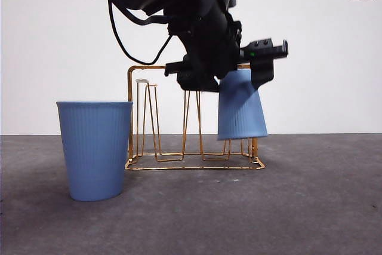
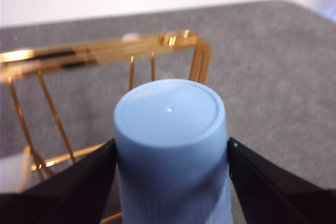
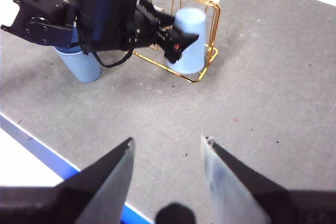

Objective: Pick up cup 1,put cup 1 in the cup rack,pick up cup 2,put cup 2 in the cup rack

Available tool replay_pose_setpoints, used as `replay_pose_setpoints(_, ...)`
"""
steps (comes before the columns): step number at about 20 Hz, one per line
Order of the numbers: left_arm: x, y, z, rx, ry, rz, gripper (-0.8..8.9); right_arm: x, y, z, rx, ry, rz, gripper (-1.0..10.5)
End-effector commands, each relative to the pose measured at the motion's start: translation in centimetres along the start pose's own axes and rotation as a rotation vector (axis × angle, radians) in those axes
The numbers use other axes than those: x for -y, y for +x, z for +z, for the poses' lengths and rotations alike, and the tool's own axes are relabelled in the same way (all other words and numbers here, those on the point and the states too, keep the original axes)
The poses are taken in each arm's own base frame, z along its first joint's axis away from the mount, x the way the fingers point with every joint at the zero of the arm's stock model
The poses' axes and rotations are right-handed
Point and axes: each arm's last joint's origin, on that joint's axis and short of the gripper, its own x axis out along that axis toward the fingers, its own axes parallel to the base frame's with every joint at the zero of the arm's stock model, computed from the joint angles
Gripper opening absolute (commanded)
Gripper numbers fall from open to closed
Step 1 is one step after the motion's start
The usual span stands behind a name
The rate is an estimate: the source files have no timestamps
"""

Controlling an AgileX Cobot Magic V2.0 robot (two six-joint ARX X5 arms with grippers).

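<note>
Rack: the cup rack [image 1: 194, 120] stands on the desk [image 1: 310, 207].
Upturned cup: the inverted cup [image 1: 240, 107] sits over the rack's right end, held by the left hand [image 1: 230, 70].
Second cup: the upright cup [image 1: 95, 149] stands on the desk, just left of the rack and nearer the front.

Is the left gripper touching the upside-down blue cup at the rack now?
Touching. In the left wrist view the left gripper has both black jaws pressed against the sides of the upside-down cup, with no gap showing.

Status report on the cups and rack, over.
Left gripper shut on inverted blue cup at the gold rack's end. Right gripper open, waiting. Second cup upright beside rack.
</note>
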Motion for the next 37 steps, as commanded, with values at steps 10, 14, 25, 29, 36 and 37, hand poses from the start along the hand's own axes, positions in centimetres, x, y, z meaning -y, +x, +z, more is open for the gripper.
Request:
replay_pose_setpoints(10, 0.3, 0.3, -1.6, -0.085, -0.032, 0.008, -0.06, 0.0, 0.1, 0.0, 0.003, -0.012, -0.001, 2.2)
replay_pose_setpoints(14, 0.2, 0.4, -1.9, -0.119, -0.029, -0.017, 0.03, 0.0, 0.1, 0.0, 0.003, -0.019, -0.001, 2.2)
replay_pose_setpoints(25, 0.2, 0.3, -2.1, -0.145, -0.030, -0.036, 3.80, 0.0, 0.1, 0.0, 0.003, -0.019, -0.001, 2.2)
replay_pose_setpoints(29, 0.1, 0.3, -2.3, -0.176, -0.046, -0.035, 3.83, 0.0, 0.1, 0.0, 0.003, -0.019, -0.001, 2.2)
replay_pose_setpoints(36, 0.2, 0.2, -2.5, -0.197, -0.049, -0.056, 3.87, 0.0, 0.1, 0.0, 0.003, -0.019, -0.001, 2.2)
replay_pose_setpoints(37, 0.2, 0.2, -2.5, -0.202, -0.055, -0.056, 3.87, 0.0, 0.1, 0.0, 0.002, -0.020, -0.001, 2.2)
